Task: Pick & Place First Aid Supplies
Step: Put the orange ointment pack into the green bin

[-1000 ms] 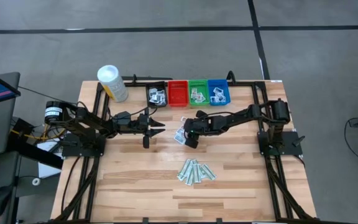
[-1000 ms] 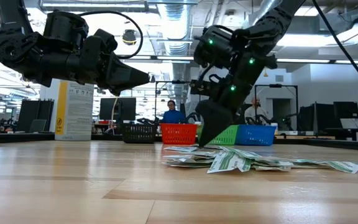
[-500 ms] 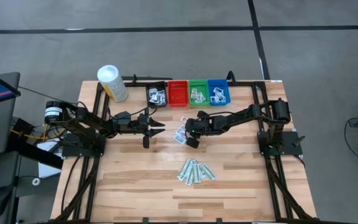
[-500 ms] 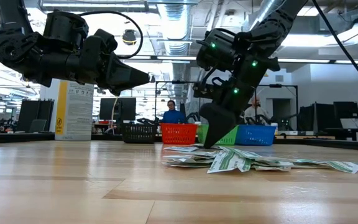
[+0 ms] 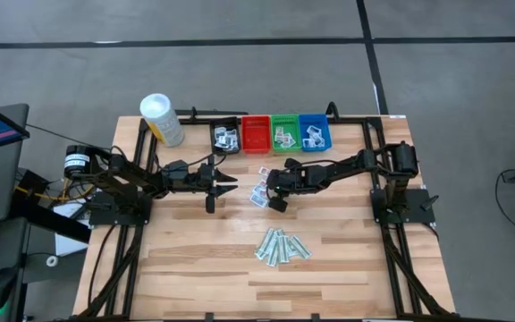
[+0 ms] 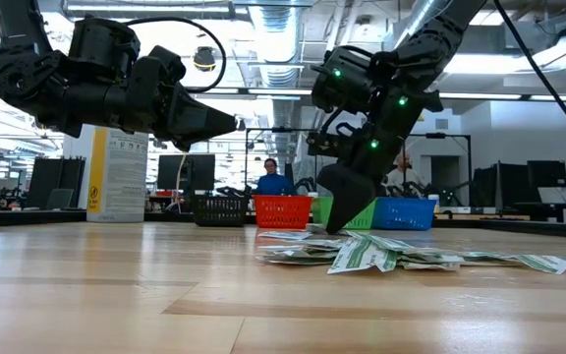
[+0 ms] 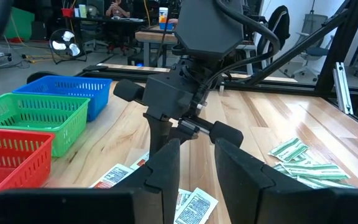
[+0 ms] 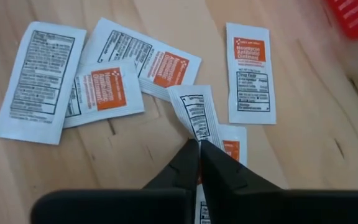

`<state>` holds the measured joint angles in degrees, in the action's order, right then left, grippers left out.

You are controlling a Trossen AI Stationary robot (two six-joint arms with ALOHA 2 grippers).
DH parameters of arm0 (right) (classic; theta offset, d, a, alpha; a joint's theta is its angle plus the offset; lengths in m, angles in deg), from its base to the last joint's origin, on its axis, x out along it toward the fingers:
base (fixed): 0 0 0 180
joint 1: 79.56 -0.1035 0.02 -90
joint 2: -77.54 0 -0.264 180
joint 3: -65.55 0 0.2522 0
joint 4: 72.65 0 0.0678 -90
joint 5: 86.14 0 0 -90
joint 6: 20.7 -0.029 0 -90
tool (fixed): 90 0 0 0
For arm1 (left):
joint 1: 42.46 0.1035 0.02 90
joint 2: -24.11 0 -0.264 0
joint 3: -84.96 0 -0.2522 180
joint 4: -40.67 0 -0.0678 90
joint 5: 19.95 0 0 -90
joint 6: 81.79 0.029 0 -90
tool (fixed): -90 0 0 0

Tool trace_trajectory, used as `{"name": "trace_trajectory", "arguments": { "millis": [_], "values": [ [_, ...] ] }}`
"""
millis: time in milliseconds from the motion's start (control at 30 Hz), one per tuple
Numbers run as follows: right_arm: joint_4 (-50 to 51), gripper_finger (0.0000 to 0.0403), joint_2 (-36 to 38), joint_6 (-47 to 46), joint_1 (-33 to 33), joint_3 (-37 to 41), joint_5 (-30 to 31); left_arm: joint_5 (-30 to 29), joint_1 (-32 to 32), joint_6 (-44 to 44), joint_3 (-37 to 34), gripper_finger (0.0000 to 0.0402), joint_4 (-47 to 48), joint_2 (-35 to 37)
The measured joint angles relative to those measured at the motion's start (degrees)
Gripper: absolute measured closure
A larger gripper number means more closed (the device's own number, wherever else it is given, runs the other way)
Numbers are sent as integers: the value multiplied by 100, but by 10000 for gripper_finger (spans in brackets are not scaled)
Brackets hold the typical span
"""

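Note:
Several white first aid packets [image 8: 114, 78] with orange or black print lie loose on the wood table near its middle [image 5: 259, 191]. My right gripper [image 8: 199, 149] slants down onto them and is shut on one packet with black print [image 8: 193, 112]; it also shows in the high view [image 5: 273, 200]. A heap of pale-green wrapped strips [image 5: 282, 246] lies flat nearer the front edge. My left gripper [image 5: 227, 183] hovers level and open left of the packets, holding nothing. My right gripper pinches the near end [image 8: 196, 132] of the black-printed packet between its two fingertips [image 8: 184, 160]. The fingers slant down from above, from the table's right. That end is bent up into the fingers, while the far end still lies among the other packets.
Black [image 5: 226, 136], red [image 5: 256, 134], green [image 5: 285, 134] and blue [image 5: 315, 132] bins stand in a row at the far edge. A white canister [image 5: 161, 118] stands at the far left. Bare wood lies left of and in front of the strips.
My right gripper has shut its fingers on a packet in the loose pile while staying almost in place. The other packets and the green strips lie as before.

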<state>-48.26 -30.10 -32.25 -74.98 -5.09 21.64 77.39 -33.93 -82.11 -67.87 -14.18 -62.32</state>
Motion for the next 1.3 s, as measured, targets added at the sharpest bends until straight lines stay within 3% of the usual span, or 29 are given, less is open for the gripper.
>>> {"name": "trace_trajectory", "arguments": {
  "millis": [900,1100,1200,1300],
  "values": [
    [707,400,2,465,0,-851,31,2,0,2,2,300,0,0],
    [1472,400,11,251,4,-1140,820,2,0,0,2,300,2,0],
    [1429,400,13,380,-30,-1141,672,1,0,1,2,300,2,0],
    [1567,400,12,272,-82,-1141,992,2,0,2,2,300,1,0]
  ]
}}
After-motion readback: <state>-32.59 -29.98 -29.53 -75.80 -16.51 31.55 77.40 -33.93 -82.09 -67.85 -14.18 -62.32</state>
